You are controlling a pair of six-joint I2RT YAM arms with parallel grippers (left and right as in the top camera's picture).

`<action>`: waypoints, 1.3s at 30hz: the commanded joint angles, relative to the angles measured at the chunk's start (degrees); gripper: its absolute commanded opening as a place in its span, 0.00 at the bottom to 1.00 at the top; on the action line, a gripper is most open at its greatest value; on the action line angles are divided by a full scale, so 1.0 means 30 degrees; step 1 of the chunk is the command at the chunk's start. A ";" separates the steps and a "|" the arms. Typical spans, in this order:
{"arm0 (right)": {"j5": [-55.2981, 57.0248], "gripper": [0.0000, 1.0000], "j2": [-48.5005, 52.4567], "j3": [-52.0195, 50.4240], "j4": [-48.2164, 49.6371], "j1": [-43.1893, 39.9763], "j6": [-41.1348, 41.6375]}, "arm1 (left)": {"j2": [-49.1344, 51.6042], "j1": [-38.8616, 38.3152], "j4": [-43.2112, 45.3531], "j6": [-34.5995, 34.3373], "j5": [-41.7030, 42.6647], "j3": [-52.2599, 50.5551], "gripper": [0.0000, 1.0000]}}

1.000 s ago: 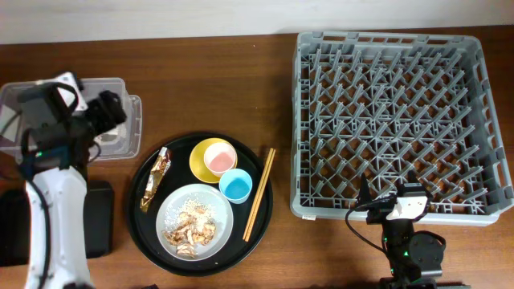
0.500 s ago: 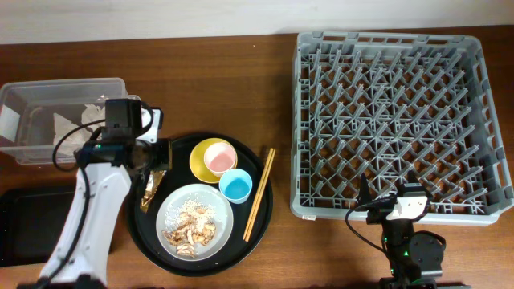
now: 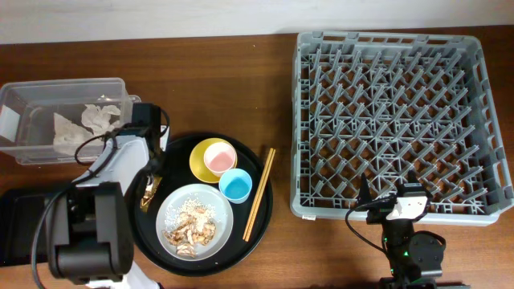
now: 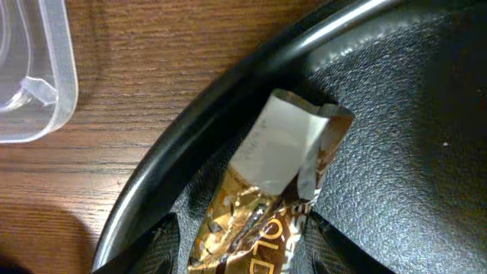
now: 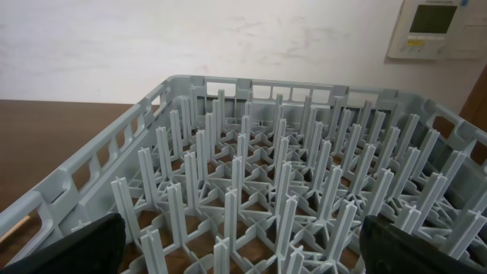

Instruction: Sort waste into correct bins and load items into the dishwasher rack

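Observation:
A gold-brown wrapper [image 4: 278, 179] lies at the left edge of the round black tray [image 4: 396, 152]; it also shows in the overhead view [image 3: 149, 193]. My left gripper [image 4: 242, 255] is open and low over it, one finger [image 4: 162, 242] on each side of its lower end. Two crumpled napkins [image 3: 95, 117] lie in the clear container [image 3: 32, 120]. The flat black tray [image 3: 20, 225] is at the front left. The plate [image 3: 210, 207] holds food scraps [image 3: 189, 229]. My right gripper [image 5: 251, 255] is open and empty at the dishwasher rack's [image 5: 251, 152] near edge.
On the round tray [image 3: 261, 217] stand a yellow bowl [image 3: 198, 164] with a pink cup [image 3: 218, 159] in it, a blue cup [image 3: 235, 186] and chopsticks [image 3: 259, 193]. The clear container's corner [image 4: 34, 76] is close to the tray's rim. The rack [image 3: 393, 120] fills the right side.
My left arm has swung from the clear container to the round tray and come down over the wrapper. A second napkin now lies in the container. The right arm has not moved.

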 commanded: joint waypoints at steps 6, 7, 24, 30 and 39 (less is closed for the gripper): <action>0.0226 0.98 -0.0095 -0.0138 -0.0080 -0.0124 0.0015 | 0.0117 -0.0036 -0.0984 -0.0386 0.1122 0.1275 0.00; 0.0226 0.98 -0.0095 -0.0138 -0.0080 -0.0124 0.0015 | -0.0197 -0.0022 -0.1231 -0.0765 0.1115 0.1865 0.00; 0.0226 0.98 -0.0095 -0.0138 -0.0080 -0.0124 0.0015 | -0.1938 0.7308 1.0040 -0.6207 0.1064 0.5122 0.97; 0.0226 0.98 -0.0095 -0.0138 -0.0080 -0.0124 0.0007 | -0.2623 0.8371 1.0112 -1.0346 0.9005 0.5122 0.99; 0.0233 0.98 -0.0095 -0.0138 -0.0080 -0.0124 0.0015 | -0.8240 0.9530 0.9908 -1.0338 1.4528 0.5122 0.93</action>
